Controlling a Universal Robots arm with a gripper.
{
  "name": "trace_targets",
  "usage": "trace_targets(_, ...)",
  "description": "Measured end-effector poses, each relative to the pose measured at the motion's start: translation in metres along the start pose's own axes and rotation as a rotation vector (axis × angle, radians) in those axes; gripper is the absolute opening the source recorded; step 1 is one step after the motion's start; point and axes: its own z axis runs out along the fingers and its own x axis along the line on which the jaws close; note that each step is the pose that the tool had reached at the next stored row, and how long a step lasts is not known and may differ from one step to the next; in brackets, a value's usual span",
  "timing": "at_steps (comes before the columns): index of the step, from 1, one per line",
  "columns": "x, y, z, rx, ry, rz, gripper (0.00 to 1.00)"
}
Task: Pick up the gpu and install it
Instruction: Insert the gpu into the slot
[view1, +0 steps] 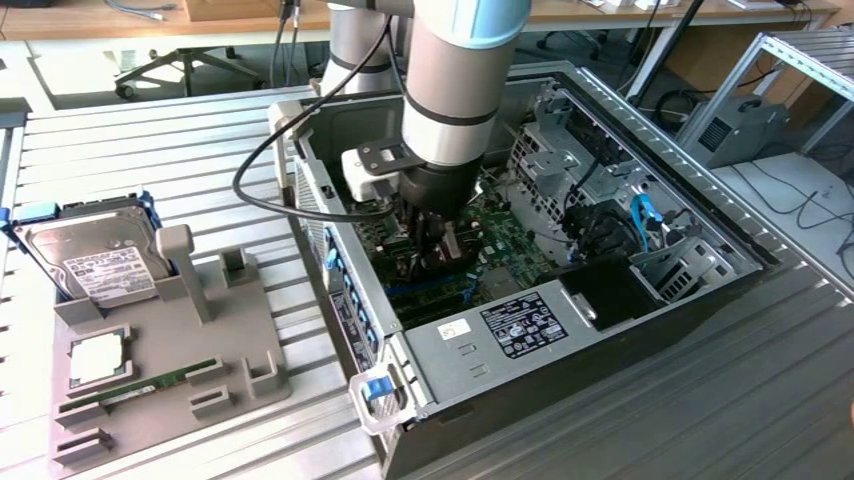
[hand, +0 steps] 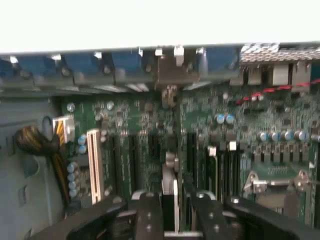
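The thin, flat, black gpu card is seen edge-on in the wrist view, right between the two black metal jaws. The jaws are partly closed, and they seem to be pinched on the card from both sides. So the card is judged to be held, not lying loose.

The long side of the card is pointed away from the jaws, toward the grey back wall of the case. It is lined up with the long black slots on the flat green circuit board under it. The card is close over the board, but whether its edge is touching a slot cannot be told.

A long white plastic slot is seen beside the black ones, and a bunch of yellow and black wires is further off to that side. Small round silver cans are dotted over the board.

In the middle of the exterior view, the shiny grey robot arm is reached down into the open grey metal computer case. The card is seen as a dark shape under it.

At the exterior view's left, a grey plastic tray is set on the ribbed metal desk. A silver hard drive with a white label and a narrow green memory stick are kept in it, well apart from the case.
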Motion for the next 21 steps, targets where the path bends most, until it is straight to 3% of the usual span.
trace_targets(11,0.0001,0.0,-0.0002,-0.0003,0.0005,0.0,0.27)
trace_targets(14,0.0001,0.0,-0.0003,-0.0003,0.0006,0.0,0.28)
trace_targets(15,0.0001,0.0,-0.0003,-0.0003,0.0006,0.0,0.34)
trace_targets(21,0.0,-0.0001,-0.0004,-0.0003,0.0005,0.0,0.34)
